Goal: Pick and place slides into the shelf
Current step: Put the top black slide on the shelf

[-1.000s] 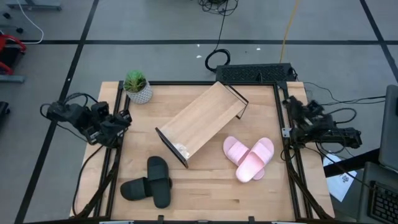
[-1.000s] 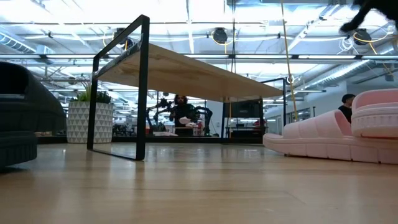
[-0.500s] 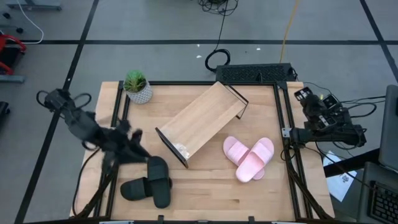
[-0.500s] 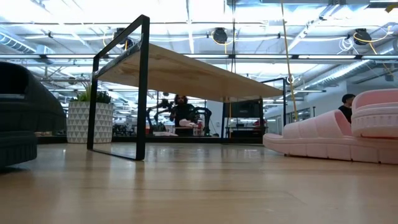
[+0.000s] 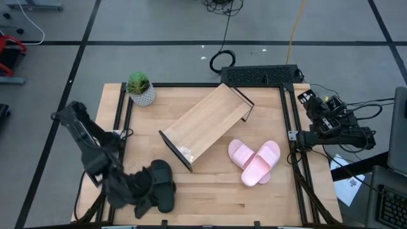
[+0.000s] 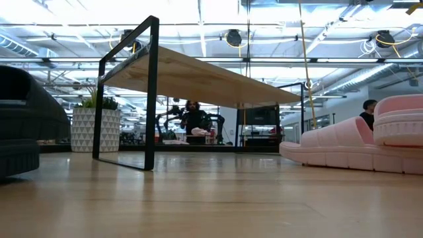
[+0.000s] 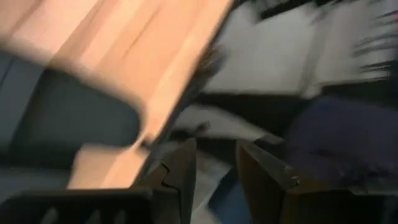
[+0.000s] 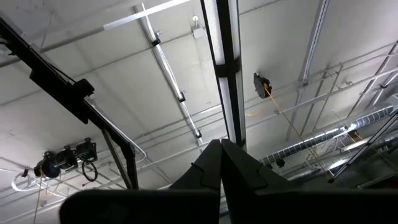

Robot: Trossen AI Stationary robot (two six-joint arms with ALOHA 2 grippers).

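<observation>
Jaws on my left gripper (image 5: pixel 147 202) stand partly apart with nothing between them in the left wrist view; the fingers (image 7: pixel 180 171) show a clear gap. That gripper sits in the lower left of the high view, right over the black slides (image 5: pixel 163 184), and the arm hides most of one of them. Whether it touches them I can't tell; the left wrist view is smeared with blur and only gives me a dark slide shape (image 7: pixel 68 124) on wood. My right gripper (image 8: pixel 221 149) is closed tight, fingertips meeting, pointed up at ceiling beams and lights; its arm is folded off the table at the right edge of the high view (image 5: pixel 331 121).

No readable writing, brand or label anywhere I look.

The shelf (image 5: pixel 206 124) lies diagonally mid-table, holding no slides that I can see. The pink slides (image 5: pixel 255 160) sit lower right of it, one overlapping the other, apart from the shelf. A small potted plant (image 5: pixel 140 88) is at the table's upper left corner.

Low view: shelf frame (image 6: pixel 152 92) upper left, pink slides (image 6: pixel 357 149) cut off at the right edge, black slide (image 6: pixel 26 125) cut off at the left. Two people (image 6: pixel 193 122) far behind, too small to make out.
</observation>
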